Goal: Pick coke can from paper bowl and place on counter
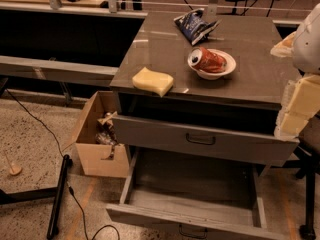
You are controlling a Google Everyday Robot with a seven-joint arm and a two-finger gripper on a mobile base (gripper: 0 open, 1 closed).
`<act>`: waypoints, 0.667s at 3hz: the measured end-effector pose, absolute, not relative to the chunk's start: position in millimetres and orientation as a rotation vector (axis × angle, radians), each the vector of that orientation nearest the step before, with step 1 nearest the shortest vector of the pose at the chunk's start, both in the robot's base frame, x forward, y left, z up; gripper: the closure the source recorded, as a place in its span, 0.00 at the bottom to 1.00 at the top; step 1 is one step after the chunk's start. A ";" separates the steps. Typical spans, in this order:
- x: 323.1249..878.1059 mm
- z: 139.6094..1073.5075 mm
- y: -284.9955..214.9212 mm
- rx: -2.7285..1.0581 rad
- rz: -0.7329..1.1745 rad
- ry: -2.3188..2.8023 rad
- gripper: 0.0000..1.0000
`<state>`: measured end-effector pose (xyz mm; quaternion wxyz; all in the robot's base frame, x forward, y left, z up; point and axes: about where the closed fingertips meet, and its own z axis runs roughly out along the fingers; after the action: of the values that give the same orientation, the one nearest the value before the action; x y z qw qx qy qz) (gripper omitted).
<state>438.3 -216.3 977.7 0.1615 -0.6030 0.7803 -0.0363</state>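
Observation:
The red coke can [207, 60] lies on its side in the white paper bowl [228, 66], its silver top facing left. The bowl stands on the glossy grey-brown counter [160, 49], right of the middle. My gripper [296, 115] hangs at the right edge of the view, beyond the counter's front right corner, to the right of the bowl and nearer the camera. It is apart from the can and the bowl and holds nothing that I can see.
A blue-and-white chip bag [194, 26] lies behind the bowl. A yellow sponge [152, 80] sits at the counter's front left edge. The upper drawer [200, 139] is partly open and the bottom drawer [190, 196] pulled far out. A cardboard box [97, 146] stands on the floor at left.

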 end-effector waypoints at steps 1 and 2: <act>438.9 979.0 -216.0 -1.715 -0.103 2.223 0.00; 462.7 977.9 -226.4 -1.640 -0.122 2.194 0.00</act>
<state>462.7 -226.4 977.9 0.1984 -0.5862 0.7843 -0.0436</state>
